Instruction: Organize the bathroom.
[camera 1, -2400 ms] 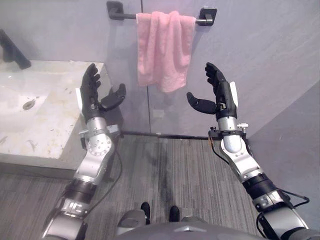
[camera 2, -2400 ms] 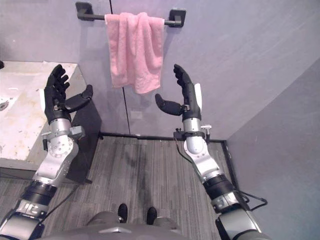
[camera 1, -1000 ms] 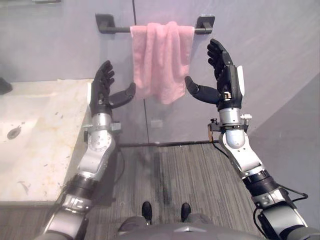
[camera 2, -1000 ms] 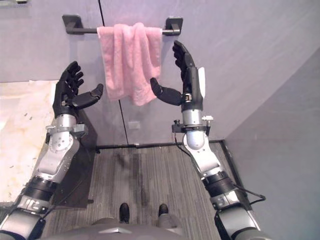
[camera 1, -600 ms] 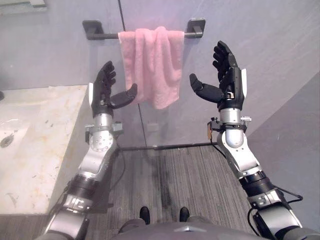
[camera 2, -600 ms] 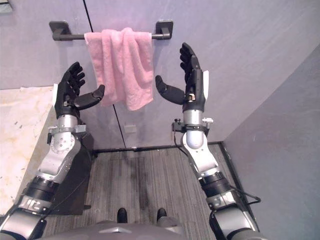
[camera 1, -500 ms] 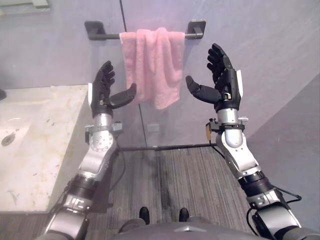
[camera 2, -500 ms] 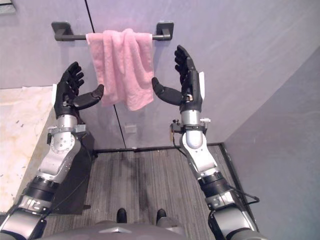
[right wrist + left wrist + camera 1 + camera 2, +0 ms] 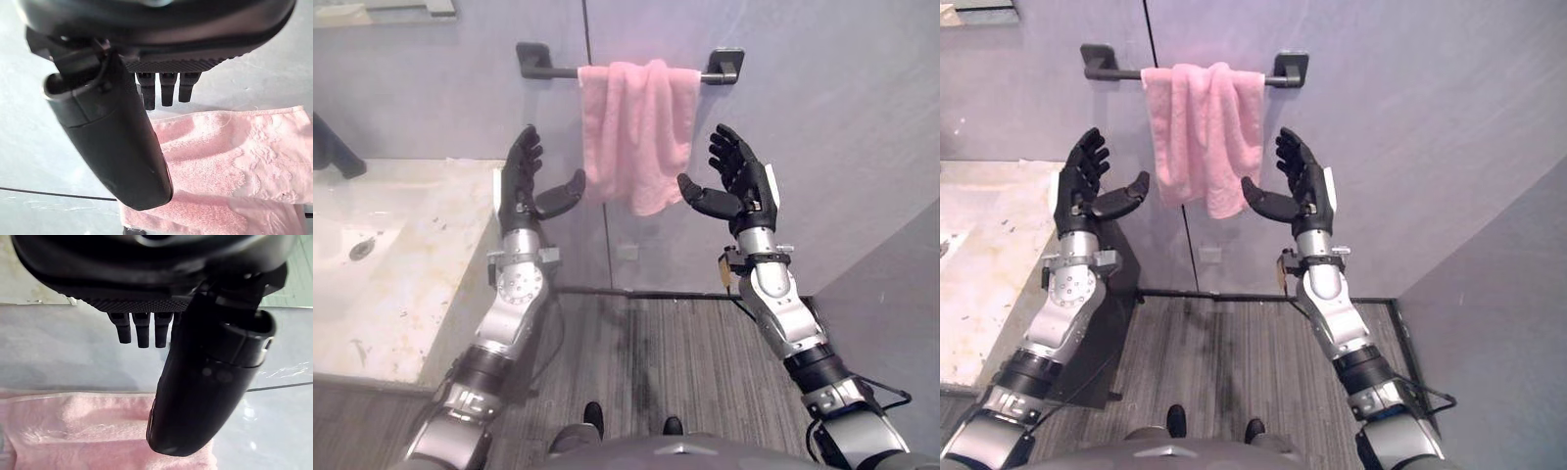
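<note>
Wall (image 9: pixel 862 117): flat, grey, closes off all passage forward; dark towel bar (image 9: pixel 558 71) mounted high on it, bare at its left stretch; pink towel (image 9: pixel 636 132) hangs bunched from the bar's right part, filling the space between the two raised hands.
Left robot hand (image 9: pixel 524 186): spread, just beside the towel's left edge, open air around it.
Right robot hand (image 9: pixel 739 186): spread, near the towel's lower right corner, not touching.
Worktop (image 9: pixel 401 264): pale, with sink, bounds the left side; its dark end panel stands below the left arm.
Floor (image 9: pixel 675 352): striped, free between the arms.
</note>
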### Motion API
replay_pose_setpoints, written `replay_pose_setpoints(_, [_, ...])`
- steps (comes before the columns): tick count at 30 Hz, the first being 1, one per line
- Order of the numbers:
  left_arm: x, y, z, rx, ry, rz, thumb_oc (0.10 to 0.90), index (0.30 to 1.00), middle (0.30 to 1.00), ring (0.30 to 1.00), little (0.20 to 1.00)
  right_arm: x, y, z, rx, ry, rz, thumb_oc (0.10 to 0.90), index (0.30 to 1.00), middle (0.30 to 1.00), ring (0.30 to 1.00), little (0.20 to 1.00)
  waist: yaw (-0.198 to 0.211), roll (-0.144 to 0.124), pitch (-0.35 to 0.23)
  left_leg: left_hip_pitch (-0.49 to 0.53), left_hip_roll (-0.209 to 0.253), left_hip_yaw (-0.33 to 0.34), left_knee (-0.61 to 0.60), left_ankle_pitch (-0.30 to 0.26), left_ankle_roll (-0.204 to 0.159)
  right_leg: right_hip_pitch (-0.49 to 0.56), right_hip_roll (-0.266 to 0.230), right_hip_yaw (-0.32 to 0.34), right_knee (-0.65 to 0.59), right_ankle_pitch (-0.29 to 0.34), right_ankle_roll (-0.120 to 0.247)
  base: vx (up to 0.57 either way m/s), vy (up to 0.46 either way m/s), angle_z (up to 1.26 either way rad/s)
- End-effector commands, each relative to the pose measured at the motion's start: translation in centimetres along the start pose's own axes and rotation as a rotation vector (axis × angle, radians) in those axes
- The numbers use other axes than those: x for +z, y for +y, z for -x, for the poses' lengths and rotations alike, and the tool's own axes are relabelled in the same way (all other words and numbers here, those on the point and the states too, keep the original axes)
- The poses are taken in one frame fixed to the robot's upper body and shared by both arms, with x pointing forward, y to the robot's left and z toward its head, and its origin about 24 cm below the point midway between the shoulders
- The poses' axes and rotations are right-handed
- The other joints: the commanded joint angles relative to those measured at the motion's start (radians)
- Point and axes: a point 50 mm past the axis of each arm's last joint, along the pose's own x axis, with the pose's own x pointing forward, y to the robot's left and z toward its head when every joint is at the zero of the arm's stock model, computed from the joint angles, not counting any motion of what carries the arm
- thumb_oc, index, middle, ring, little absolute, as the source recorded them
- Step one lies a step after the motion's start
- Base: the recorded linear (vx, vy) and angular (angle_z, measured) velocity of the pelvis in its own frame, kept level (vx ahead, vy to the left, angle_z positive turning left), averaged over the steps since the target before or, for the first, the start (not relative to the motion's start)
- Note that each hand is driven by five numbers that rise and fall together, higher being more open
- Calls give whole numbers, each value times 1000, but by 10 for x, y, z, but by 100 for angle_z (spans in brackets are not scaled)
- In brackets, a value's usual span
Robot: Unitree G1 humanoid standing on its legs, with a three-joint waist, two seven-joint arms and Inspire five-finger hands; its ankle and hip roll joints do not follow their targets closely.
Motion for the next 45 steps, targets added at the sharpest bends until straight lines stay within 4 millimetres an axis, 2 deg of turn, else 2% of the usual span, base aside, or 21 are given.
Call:
replay_pose_setpoints(1, [36,-2,-21,-26,-200,16,800,900,900,900,900,51,0,-21,-28,-268,-71,800,900,900,900,900,1,-36,-101,19,-31,-62,-12,-19,-17,-3,7,21,-7,30,8,161,173,1])
replay_pose_setpoints(4, [36,-2,-23,-48,-180,10,800,900,900,900,900,53,-3,-17,-46,-280,-68,800,900,900,900,900,-7,-28,-111,43,-45,-57,-12,-38,0,-2,-4,25,1,31,19,136,148,0])
replay_pose_setpoints(8, [40,-4,-24,-76,-200,-26,800,900,900,900,900,54,0,-7,-56,-307,-63,800,900,900,900,900,-20,-12,-94,63,-56,-33,-12,-47,40,-87,-41,6,223,28,56,89,149,-7])
replay_pose_setpoints(10, [42,-2,-26,-75,-204,-35,800,900,900,900,900,54,1,-5,-42,-312,-60,800,900,900,900,900,-27,-8,-86,66,-57,-30,-12,-47,44,-118,-36,14,286,30,62,72,70,-13])
replay_pose_setpoints(14, [42,4,-34,-58,-209,-52,800,900,900,900,900,53,7,-6,5,-304,-44,800,900,900,900,900,-40,-13,-83,74,-56,-12,-12,-64,35,-124,-25,-5,203,32,65,119,-3,-25])
replay_pose_setpoints(16, [44,8,-37,-45,-215,-55,800,900,900,900,900,53,10,-7,33,-297,-47,800,900,900,900,900,-47,-21,-84,88,-56,14,-12,-84,25,-120,-20,-23,77,75,68,189,-75,-35])
replay_pose_setpoints(20, [42,13,-31,-20,-220,-55,800,900,900,900,900,45,6,0,79,-263,-20,800,900,900,900,900,-58,-27,-87,103,-57,25,-12,-101,34,-101,3,23,9,102,54,184,-52,-8])
replay_pose_setpoints(24, [43,19,-29,-20,-226,-71,800,900,900,900,900,39,1,6,93,-217,-17,800,900,900,900,900,-56,-30,-109,107,-51,39,-12,-99,26,-62,16,37,-7,79,40,170,-24,-2])
replay_pose_setpoints(26, [43,23,-29,-1,-229,-91,745,818,818,818,818,35,-1,10,104,-202,-23,800,900,900,900,900,-57,-31,-116,112,-46,48,-12,-97,22,-53,20,41,-7,71,36,133,-28,-4])
replay_pose_setpoints(27, [43,24,-29,8,-235,-110,740,811,811,811,811,34,0,11,111,-198,-24,800,900,900,900,900,-58,-31,-117,113,-45,52,-12,-97,21,-52,21,41,-7,69,35,181,-52,-2])
replay_pose_setpoints(28, [43,28,-34,38,-241,-134,800,900,900,900,900,33,0,13,134,-186,-25,800,900,900,900,900,-66,-32,-122,121,-39,63,-12,-95,16,-47,25,47,-7,62,32,158,-54,-3])
replay_pose_setpoints(30, [43,30,-35,54,-242,-142,800,900,900,900,900,32,0,14,141,-179,-23,800,900,900,900,900,-69,-32,-124,125,-36,68,-10,-94,13,-46,28,51,-7,60,30,110,-47,-4])
replay_pose_setpoints(32, [45,36,-38,104,-249,-160,800,900,900,900,900,31,-2,14,160,-163,-25,800,900,900,900,900,-72,-38,-121,108,-26,75,54,-82,-8,-40,34,56,-7,55,20,75,-61,-5])
replay_pose_setpoints(34, [46,41,-39,141,-263,-165,800,900,900,900,900,32,-2,16,189,-167,-18,800,900,900,900,900,-69,-54,-107,54,-21,65,221,-40,-32,-36,33,57,-7,55,2,38,-75,-3])
replay_pose_setpoints(35, [47,45,-37,154,-276,-158,800,900,900,900,900,34,-2,18,208,-170,-6,800,900,900,900,900,-55,-64,-86,-44,-33,-5,371,-6,-41,-25,33,67,-6,60,-15,45,-46,6])
replay_pose_setpoints(36, [47,46,-37,152,-279,-157,800,900,900,900,900,34,-2,19,208,-170,-6,800,900,900,900,900,-50,-65,-80,-67,-35,-22,379,1,-41,-21,34,74,-4,59,-17,58,2,4])
replay_pose_setpoints(37, [47,46,-36,146,-281,-158,800,900,900,900,900,34,-2,19,206,-167,-7,800,900,900,900,900,-45,-66,-74,-84,-37,-37,375,6,-40,-17,34,82,-2,58,-17,163,170,-11])
replay_pose_setpoints(38, [46,48,-32,138,-284,-167,800,900,900,900,900,30,1,19,205,-159,-17,800,900,900,900,900,-32,-58,-64,-76,-20,-53,202,-6,-34,-5,36,111,-5,51,-4,169,173,-29])
replay_pose_setpoints(40, [46,47,-31,125,-283,-166,800,900,900,900,900,30,1,19,206,-160,-16,800,900,900,900,900,-29,-51,-62,-54,-5,-41,104,9,-34,4,33,116,-7,42,1,175,198,-32])
replay_pose_setpoints(42, [47,45,-31,98,-280,-147,800,900,900,900,900,29,-3,23,200,-164,-13,800,900,900,900,900,-31,-39,-55,-62,6,-35,36,52,-37,17,33,120,-7,30,3,182,204,-3])
replay_pose_setpoints(45, [46,41,-30,55,-263,-145,800,900,900,900,900,28,-9,28,180,-154,-24,800,900,900,900,900,-45,-30,-72,-2,-21,-48,-7,10,-19,17,0,101,-7,35,23,244,303,-22])
